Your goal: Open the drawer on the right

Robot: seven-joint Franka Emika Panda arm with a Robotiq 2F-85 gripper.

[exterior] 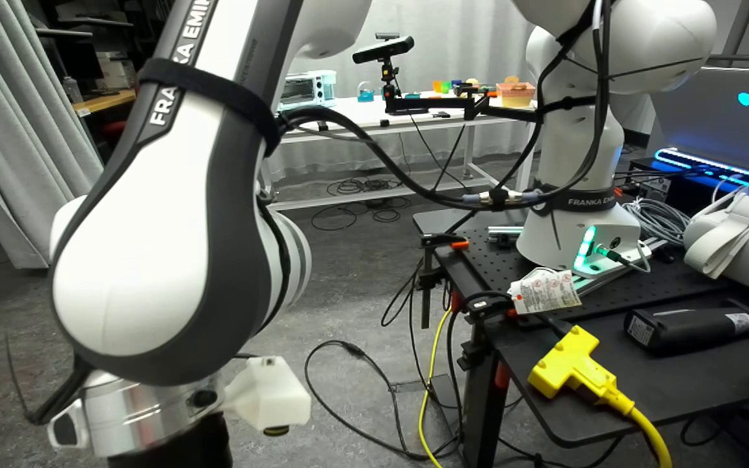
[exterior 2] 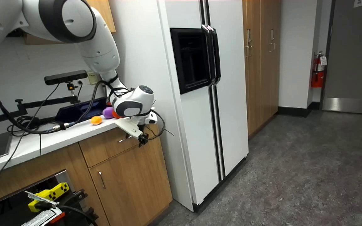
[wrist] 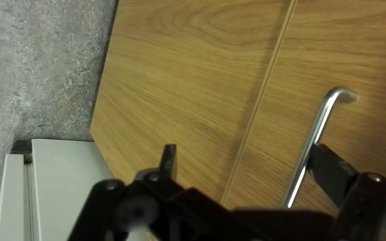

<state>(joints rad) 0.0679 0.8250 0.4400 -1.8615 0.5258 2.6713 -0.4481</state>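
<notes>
Hand you steer is spread wide, one finger just beside the silvery handle of the closed drawer.

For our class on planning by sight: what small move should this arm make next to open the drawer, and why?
Probably close the fingers onto the handle: in the wrist view they stand wide apart with it between them, touching or nearly touching one, while the drawer looks shut, so a grip seems needed before any pull.

In an exterior view, “FRANKA EMI” rings the robot base, right; “FRA,” “KA EMI” mark the arm, upper left.
</notes>
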